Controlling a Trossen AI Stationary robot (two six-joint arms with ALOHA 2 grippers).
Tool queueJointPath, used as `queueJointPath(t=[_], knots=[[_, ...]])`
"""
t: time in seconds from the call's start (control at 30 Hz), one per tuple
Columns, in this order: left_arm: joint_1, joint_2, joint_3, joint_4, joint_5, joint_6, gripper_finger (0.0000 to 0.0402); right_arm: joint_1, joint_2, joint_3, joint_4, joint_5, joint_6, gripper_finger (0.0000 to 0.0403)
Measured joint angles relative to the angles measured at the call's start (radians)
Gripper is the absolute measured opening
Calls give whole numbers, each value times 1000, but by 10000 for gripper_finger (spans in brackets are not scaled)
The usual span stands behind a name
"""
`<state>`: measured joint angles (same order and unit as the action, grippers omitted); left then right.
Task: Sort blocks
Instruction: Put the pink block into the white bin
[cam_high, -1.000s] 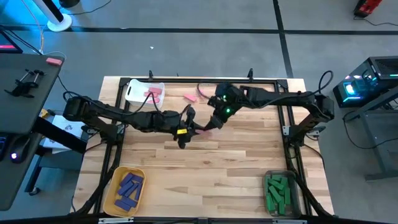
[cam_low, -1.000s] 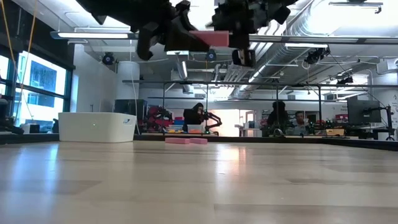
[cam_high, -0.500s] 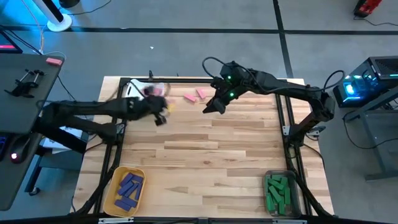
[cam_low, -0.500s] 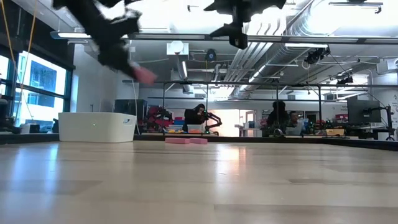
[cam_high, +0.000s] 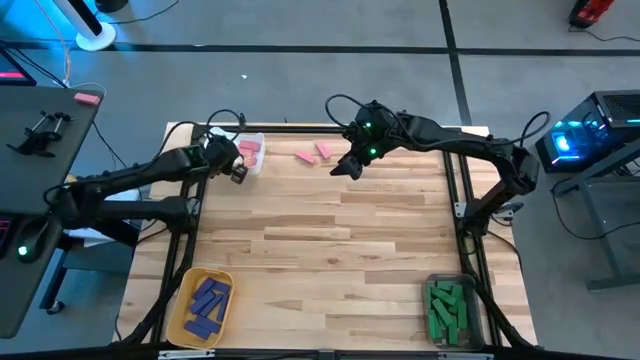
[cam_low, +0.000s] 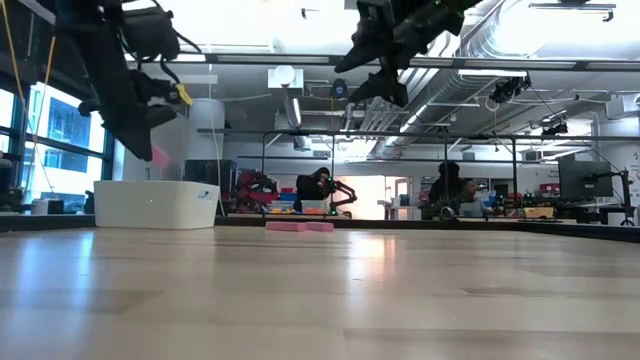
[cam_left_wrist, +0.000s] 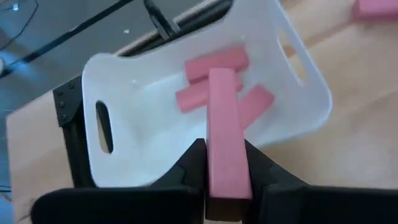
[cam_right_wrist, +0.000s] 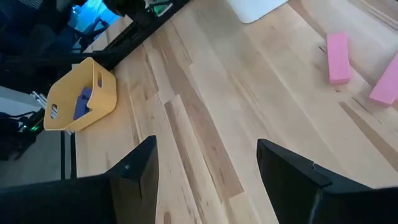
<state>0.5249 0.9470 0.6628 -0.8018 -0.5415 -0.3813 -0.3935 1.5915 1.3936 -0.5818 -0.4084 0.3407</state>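
My left gripper (cam_left_wrist: 225, 167) is shut on a pink block (cam_left_wrist: 222, 124) and hangs over the near edge of the white bin (cam_high: 222, 143). Three pink blocks (cam_left_wrist: 214, 65) lie on that bin's floor. Two more pink blocks (cam_high: 306, 156) lie flat on the table by the far edge. My right gripper (cam_high: 345, 166) stands open in the air just right of them, with nothing between its fingers (cam_right_wrist: 134, 168). My left gripper pinches the pink block by its two long sides (cam_left_wrist: 214, 177), near the end closest to the wrist, between the two fingers (cam_left_wrist: 194, 168). The fingers slant down toward the bin and lie along the block. The block juts out past the fingertips, lifted clear above the white bin.
A yellow bin (cam_high: 203, 305) with purple blocks stands at the near left corner. A clear bin (cam_high: 447, 310) with green blocks stands at the near right corner. The wooden table (cam_high: 330, 250) between them is bare boards. People sit in the room beyond the far edge.
Both grippers met at one pink block above the table's middle. My right gripper has let go of it and drawn back toward the far edge. My left gripper has swung with the block toward the far left, rolling its wrist, and now hangs over the white bin.
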Motion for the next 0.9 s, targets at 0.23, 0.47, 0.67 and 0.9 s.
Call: queueJointPath(t=[0.23, 0.47, 0.67, 0.9], knots=[[80, 37, 1, 95, 100, -27, 140, 0, 0, -1, 33, 1, 3, 204], [112, 41, 62, 110, 330, -99, 232, 0, 0, -2, 54, 161, 36, 204], [50, 19, 128, 356, 650, -150, 251, -43, 90, -1, 136, 305, 186, 204], [-146, -7, 130, 717, 677, -175, 252, -100, 339, 0, 212, 359, 318, 204]])
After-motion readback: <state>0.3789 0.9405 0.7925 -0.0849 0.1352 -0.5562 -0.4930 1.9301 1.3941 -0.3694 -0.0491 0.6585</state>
